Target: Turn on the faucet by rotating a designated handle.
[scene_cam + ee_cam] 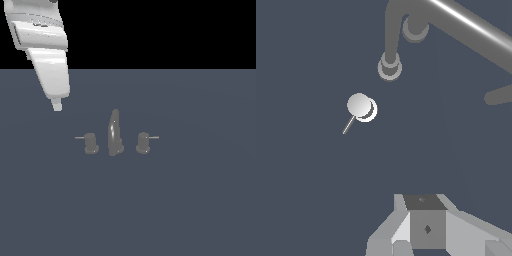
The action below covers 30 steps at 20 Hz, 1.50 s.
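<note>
The dull-grey faucet stands mid-floor, its tall curved spout (114,132) between two stubby knobs. The designated handle (90,143) is the knob on the exterior view's left, with a thin rod pointing leftward. The twin knob (143,143) has a rightward rod. My gripper (57,106) hangs up and to the left of the handle, well clear of it, fingers together and holding nothing. In the wrist view the handle (361,107) shows from above with its rod slanting off, the spout (390,60) beyond it and my gripper (426,225) at the frame's edge.
A flat dark grey-blue floor (190,210) spreads all around the faucet. A thick grey bar (476,30) crosses one corner of the wrist view; what it belongs to is unclear.
</note>
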### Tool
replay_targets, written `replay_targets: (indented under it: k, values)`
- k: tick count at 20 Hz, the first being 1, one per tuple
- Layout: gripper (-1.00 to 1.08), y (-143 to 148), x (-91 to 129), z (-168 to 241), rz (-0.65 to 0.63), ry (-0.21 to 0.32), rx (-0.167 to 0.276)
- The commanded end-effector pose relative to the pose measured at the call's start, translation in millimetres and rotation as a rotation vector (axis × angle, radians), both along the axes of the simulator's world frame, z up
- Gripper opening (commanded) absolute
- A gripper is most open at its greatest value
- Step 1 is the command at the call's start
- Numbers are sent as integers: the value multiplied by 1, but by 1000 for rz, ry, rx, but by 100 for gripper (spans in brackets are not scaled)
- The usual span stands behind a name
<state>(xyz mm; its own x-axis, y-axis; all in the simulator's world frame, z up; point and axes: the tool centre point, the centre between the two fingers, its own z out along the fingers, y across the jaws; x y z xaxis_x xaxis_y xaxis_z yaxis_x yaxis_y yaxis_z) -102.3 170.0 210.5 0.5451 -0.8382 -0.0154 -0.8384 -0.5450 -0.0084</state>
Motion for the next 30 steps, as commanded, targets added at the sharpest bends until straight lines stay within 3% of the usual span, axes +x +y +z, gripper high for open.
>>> replay_targets:
  k: [1,30]
  values:
    - [-100,3,9,-10,-37,-1,0]
    - [-100,0,122,-137,-514,2,-19]
